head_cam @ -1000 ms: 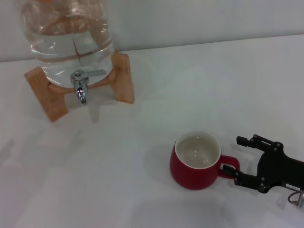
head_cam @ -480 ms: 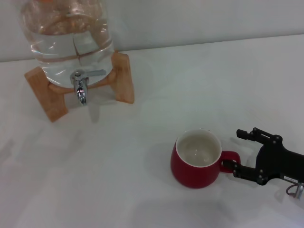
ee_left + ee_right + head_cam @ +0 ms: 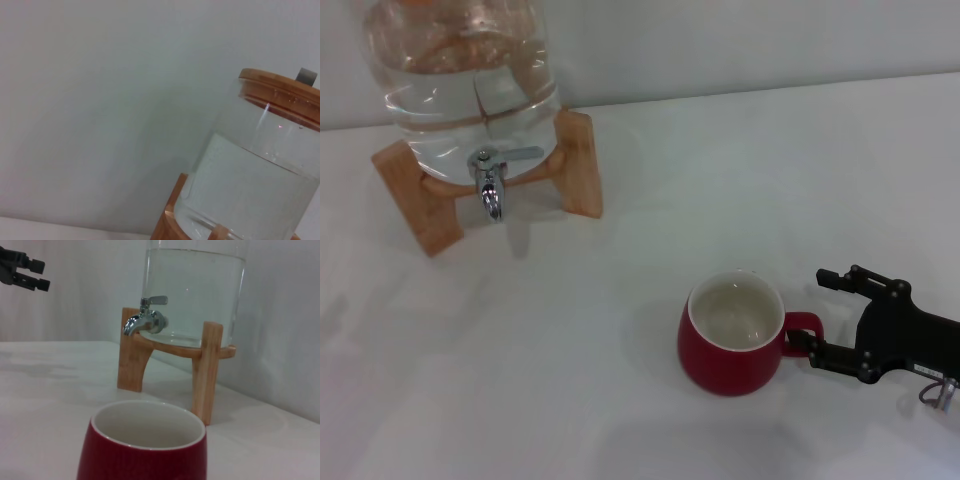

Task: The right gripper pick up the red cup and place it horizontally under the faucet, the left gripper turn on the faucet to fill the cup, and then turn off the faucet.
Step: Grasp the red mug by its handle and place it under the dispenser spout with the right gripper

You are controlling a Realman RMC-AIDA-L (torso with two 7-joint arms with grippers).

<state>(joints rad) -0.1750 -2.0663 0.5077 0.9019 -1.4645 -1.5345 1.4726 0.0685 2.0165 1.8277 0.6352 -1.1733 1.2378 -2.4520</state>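
The red cup [image 3: 732,340] stands upright on the white table [image 3: 620,300], right of centre, its loop handle pointing at my right gripper [image 3: 811,311]. That gripper is open, one finger on each side of the handle, holding nothing. The right wrist view shows the red cup [image 3: 142,450] close up, white inside and empty. The chrome faucet [image 3: 490,185] hangs from the clear water jar [image 3: 460,80] at the far left, its flat lever lying sideways. In the right wrist view the faucet [image 3: 142,322] is dry, and my left gripper [image 3: 31,274] hovers open, off to its side.
The jar rests on a wooden stand [image 3: 430,215] at the back left, near the wall. The left wrist view shows the jar [image 3: 260,170], its wooden lid [image 3: 280,92] and the wall. Bare table lies between the stand and the cup.
My right gripper has shifted slightly toward the back of the table, settling around the cup's handle. The cup has barely moved, and the faucet is unchanged.
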